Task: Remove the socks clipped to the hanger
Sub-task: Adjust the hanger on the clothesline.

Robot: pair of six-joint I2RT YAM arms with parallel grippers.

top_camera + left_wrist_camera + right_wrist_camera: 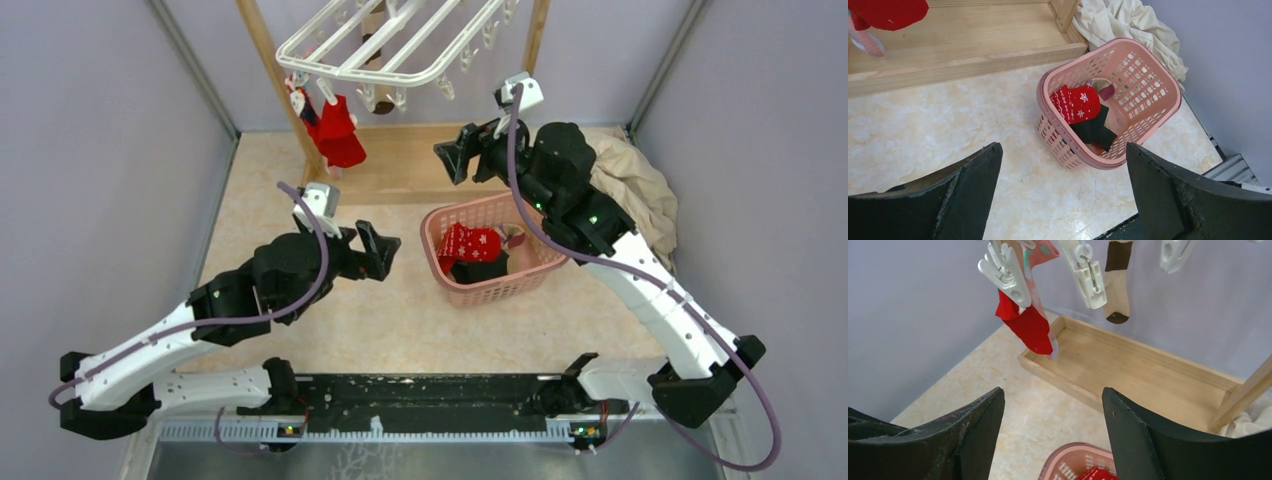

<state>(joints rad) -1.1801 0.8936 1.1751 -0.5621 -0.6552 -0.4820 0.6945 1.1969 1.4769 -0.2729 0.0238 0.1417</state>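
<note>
Left claw [370, 250] and right claw [452, 163] gape empty; the right may snag a clip [1090, 282] instead of the red sock [1029, 326]

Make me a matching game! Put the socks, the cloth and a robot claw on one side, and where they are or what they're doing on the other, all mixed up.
Things:
1. plain red sock
2. snowflake red sock
3. cream cloth
4. left gripper

Places or states:
a. crumpled by the right wall
b. open, holding nothing
c. lying in the pink basket
d. clipped to the white hanger

Pairs: 1-d, 2-c, 3-a, 4-b
</note>
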